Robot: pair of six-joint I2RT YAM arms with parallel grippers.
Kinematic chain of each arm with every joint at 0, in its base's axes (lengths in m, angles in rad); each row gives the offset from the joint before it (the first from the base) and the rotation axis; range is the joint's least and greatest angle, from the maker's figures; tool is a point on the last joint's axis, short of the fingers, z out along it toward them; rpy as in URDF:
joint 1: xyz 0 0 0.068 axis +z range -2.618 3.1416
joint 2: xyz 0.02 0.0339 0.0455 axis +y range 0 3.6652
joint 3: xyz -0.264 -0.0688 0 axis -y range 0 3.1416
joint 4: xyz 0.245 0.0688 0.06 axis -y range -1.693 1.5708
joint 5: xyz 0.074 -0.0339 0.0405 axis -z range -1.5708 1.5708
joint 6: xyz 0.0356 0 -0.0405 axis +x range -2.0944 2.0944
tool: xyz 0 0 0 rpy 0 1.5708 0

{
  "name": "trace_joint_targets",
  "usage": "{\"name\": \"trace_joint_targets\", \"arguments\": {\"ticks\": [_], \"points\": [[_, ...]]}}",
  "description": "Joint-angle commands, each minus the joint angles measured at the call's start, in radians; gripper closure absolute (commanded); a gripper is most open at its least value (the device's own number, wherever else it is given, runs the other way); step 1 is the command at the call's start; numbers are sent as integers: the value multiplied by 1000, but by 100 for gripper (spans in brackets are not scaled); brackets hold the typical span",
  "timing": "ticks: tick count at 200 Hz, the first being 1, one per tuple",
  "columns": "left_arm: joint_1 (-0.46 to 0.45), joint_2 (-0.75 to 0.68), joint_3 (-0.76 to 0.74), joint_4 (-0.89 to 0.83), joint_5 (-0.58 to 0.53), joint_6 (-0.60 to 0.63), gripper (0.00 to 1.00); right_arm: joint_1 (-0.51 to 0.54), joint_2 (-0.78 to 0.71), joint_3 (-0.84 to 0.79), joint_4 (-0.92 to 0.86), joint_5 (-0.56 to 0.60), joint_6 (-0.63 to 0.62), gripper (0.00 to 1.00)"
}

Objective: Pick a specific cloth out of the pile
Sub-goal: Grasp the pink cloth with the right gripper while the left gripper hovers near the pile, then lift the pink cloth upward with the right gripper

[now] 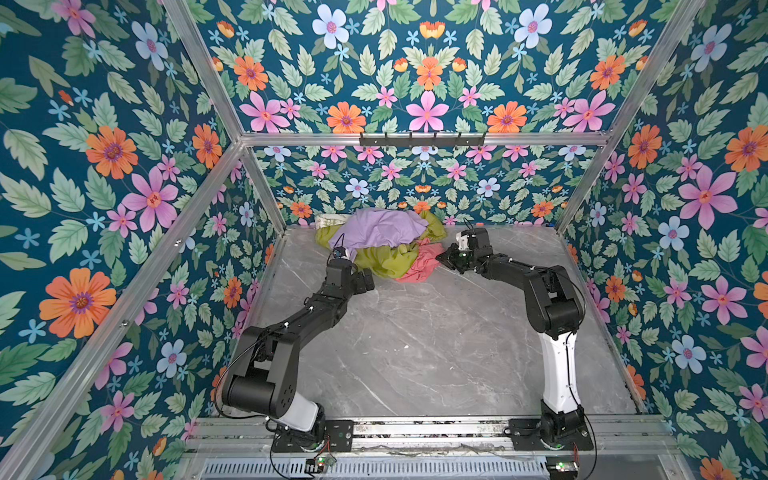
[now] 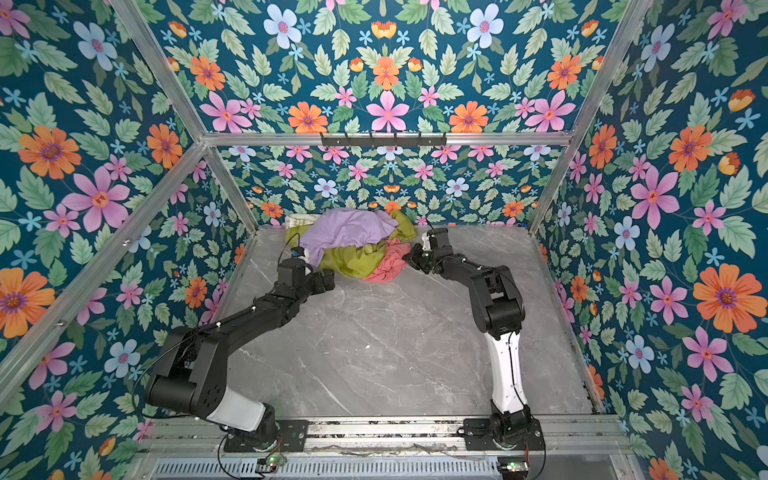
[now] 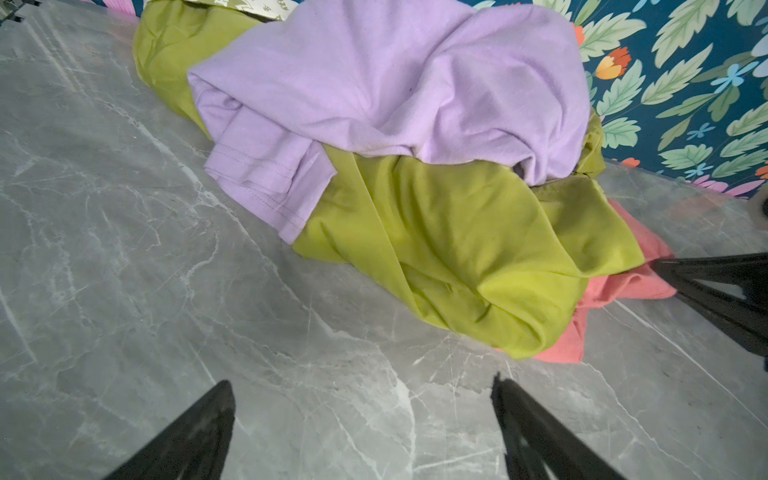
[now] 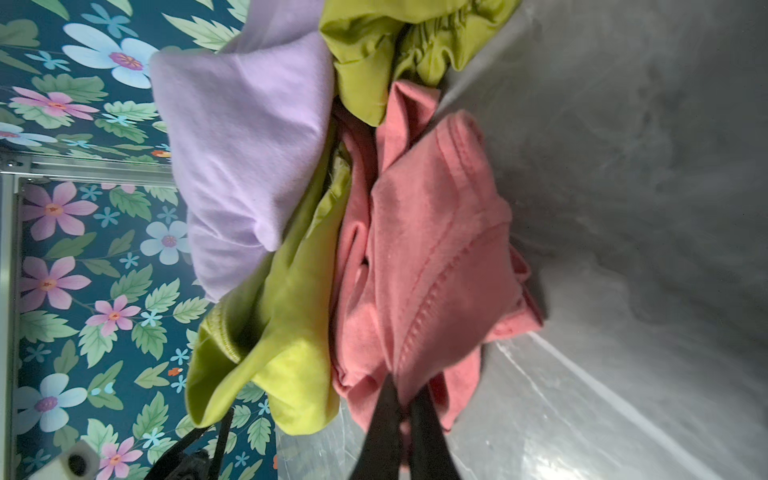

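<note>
The salmon-pink cloth (image 1: 419,266) (image 2: 385,267) lies at the near right edge of the pile, partly under the olive-green cloth (image 1: 380,262). My right gripper (image 1: 443,258) (image 4: 405,388) is shut on the pink cloth's (image 4: 424,249) edge, with a fold of fabric pinched between its fingers. The lilac cloth (image 1: 378,230) (image 3: 395,87) tops the pile. My left gripper (image 1: 366,281) (image 3: 361,384) stands open over bare table just in front of the olive-green cloth (image 3: 457,232), holding nothing. The pink cloth (image 3: 623,286) shows beside the right gripper's fingers (image 3: 715,291) in the left wrist view.
A bit of cream patterned fabric (image 1: 325,222) pokes out at the pile's back left. The pile sits against the floral back wall (image 1: 415,183). The grey marble table (image 1: 415,353) stretches toward the arm bases. A hook rail (image 1: 422,139) hangs on the frame above.
</note>
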Motion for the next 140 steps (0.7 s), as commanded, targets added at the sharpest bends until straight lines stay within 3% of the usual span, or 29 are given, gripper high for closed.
{"name": "trace_joint_targets", "arguments": {"ticks": [1, 140], "points": [[0, -5, -4, -3, -15, -8, 2, 2, -30, -4, 26, -18, -4, 100], [0, -47, -17, 15, -11, -7, 2, 54, -98, 78, -31, -6, -30, 100]]}}
